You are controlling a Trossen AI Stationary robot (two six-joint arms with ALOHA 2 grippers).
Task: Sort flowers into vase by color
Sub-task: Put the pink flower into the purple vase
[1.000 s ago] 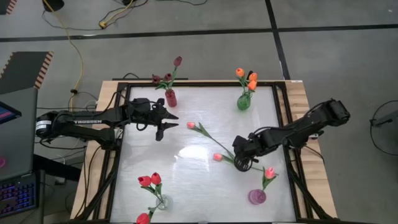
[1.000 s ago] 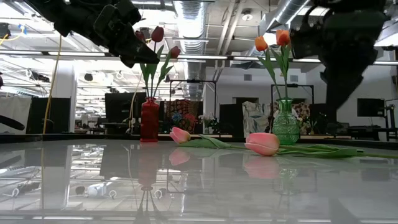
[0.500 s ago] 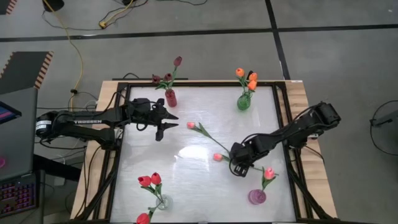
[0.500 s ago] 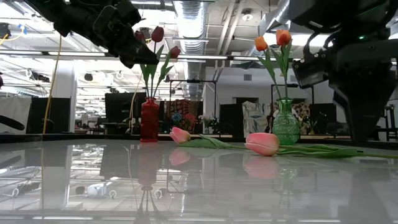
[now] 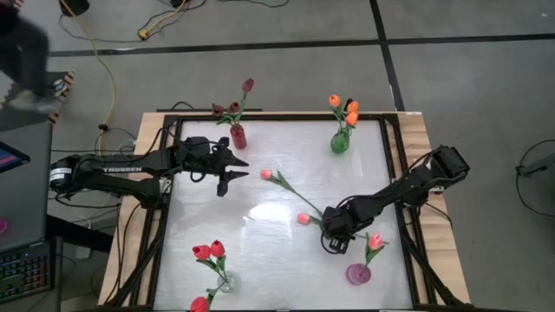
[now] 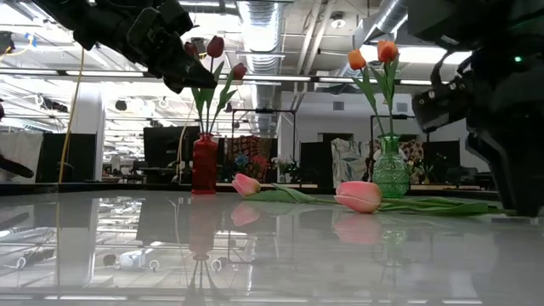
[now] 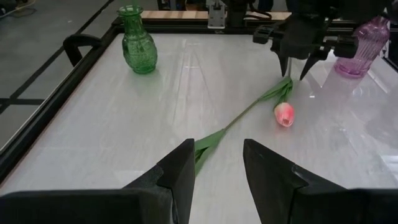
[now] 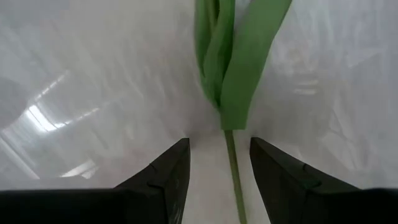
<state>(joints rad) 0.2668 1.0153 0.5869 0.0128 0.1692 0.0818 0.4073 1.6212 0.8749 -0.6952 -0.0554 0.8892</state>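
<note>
Over the desk's right half, the right hand (image 5: 333,243) is held low with fingers apart astride a pink tulip's stem (image 8: 233,168).

That pink tulip (image 5: 304,219) is seen lying flat on the white desk (image 5: 260,251), its head pointing left; a second pink tulip (image 5: 267,174) lies near the middle. Maroon flowers (image 5: 234,107) are held in the red vase (image 5: 238,136), orange ones (image 5: 343,107) in the green vase (image 5: 339,142), one pink bloom (image 5: 375,241) in the purple vase (image 5: 358,274), red ones (image 5: 209,251) in the clear vase (image 5: 225,282). The left hand (image 5: 232,169) is parked open just beside the red vase.
</note>
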